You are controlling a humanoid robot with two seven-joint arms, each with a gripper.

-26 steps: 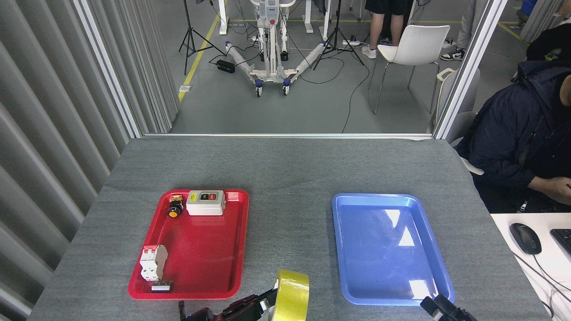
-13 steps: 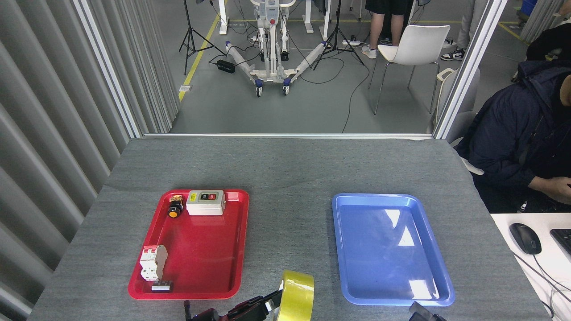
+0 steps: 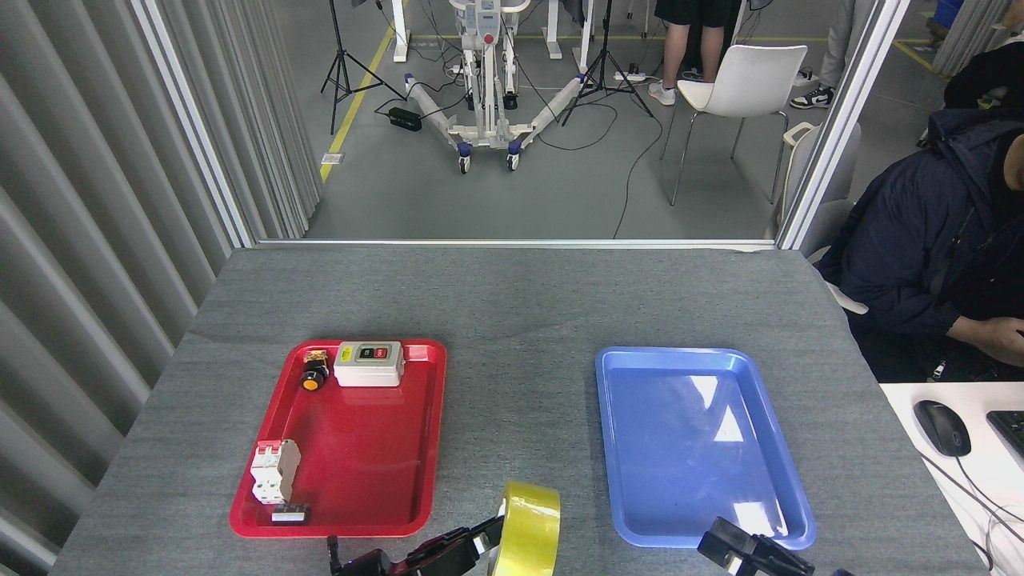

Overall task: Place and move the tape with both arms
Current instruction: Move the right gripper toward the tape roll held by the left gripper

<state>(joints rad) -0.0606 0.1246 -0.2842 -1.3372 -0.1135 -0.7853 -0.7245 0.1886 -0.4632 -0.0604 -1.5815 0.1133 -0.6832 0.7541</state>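
The tape [image 3: 526,528] stands on edge in our left gripper [image 3: 480,544], clamped at its rim, between the red tray [image 3: 360,448] and blue tray [image 3: 696,448]; a glossy roll could twist or slip out during a handover. Our right gripper [image 3: 748,552] sits low by the blue tray's near edge; we cannot tell whether it is spread or closed.

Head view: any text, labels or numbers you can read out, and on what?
None readable.
Switch box: button markings and yellow sticker too small.
Breaker: print blurred.
Small black part in the red tray: white label illegible.
Tape: no print visible.
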